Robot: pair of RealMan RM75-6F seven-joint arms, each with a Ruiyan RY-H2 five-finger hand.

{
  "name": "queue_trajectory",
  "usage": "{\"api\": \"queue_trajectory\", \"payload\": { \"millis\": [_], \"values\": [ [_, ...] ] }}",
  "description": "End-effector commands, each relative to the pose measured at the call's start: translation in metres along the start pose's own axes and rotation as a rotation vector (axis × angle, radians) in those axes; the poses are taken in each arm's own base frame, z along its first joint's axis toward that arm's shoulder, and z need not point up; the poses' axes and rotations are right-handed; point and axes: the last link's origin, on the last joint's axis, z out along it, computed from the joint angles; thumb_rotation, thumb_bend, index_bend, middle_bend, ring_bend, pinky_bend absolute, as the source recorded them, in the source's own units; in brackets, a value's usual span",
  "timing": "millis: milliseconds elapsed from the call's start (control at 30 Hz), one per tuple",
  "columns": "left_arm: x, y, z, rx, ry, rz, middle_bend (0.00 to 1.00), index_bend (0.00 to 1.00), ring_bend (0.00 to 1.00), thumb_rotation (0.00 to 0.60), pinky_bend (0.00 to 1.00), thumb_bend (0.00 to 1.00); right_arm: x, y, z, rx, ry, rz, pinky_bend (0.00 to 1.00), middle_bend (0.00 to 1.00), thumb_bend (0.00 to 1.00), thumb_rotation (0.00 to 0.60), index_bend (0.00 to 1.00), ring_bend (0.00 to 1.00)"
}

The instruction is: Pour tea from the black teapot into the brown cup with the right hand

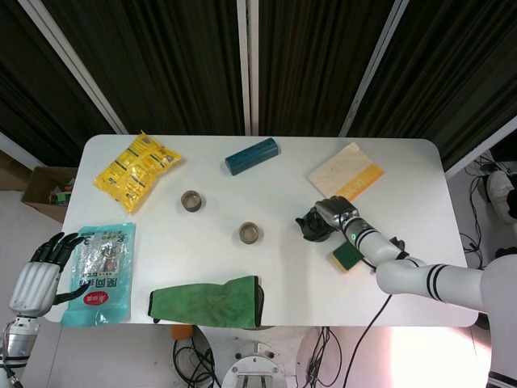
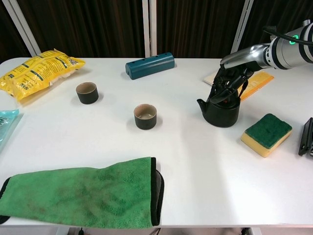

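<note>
**benchwatcher:** Two cups are sitting out here, so which way is the pour going? I'm looking at the right hand and it's coming down on top of the black teapot, fingers curling around the lid area. Can't tell if it's actually gripping yet or just touching.

**teabot_fan:** Agreed, I can't call it either. The pot is sitting flat on the bench, not lifted. The thing that's mattering is direction: the brown cup is lying to the robot's left of the pot, slightly nearer the robot, with bare bench between them. The spout is already pointing toward that side, so I'm guessing the carry is going straight leftward with no turning of the pot.

**benchwatcher:** And the other cup?

**teabot_fan:** Further left and further back, well apart from the pot. Looks darker, so I'm betting on the nearer one.

**benchwatcher:** Left hand?

**teabot_fan:** Hanging off the far left edge, fingers loosely apart, holding nothing, fingertips reaching over the teal packet.
</note>
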Motion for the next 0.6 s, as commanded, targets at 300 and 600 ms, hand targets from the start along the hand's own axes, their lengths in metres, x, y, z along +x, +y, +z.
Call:
{"api": "queue_trajectory", "payload": {
  "millis": [300, 600],
  "values": [
    [0.0003, 0.0003, 0.0006, -0.001, -0.001, 0.001, 0.13, 0.16, 0.09, 0.6, 0.21, 0.09, 0.0024, -0.001, 0.0003, 0.001, -0.009, 0.015, 0.23, 0.5, 0.18, 0.312, 0.54, 0.45],
    [-0.0009, 0.0, 0.0014, -0.002, -0.007, -0.001, 0.13, 0.16, 0.09, 0.6, 0.21, 0.08, 0.0048, -0.0017, 0.0009, -0.007, -0.041, 0.046, 0.28, 0.53, 0.18, 0.311, 0.58, 0.48]
  ]
}}
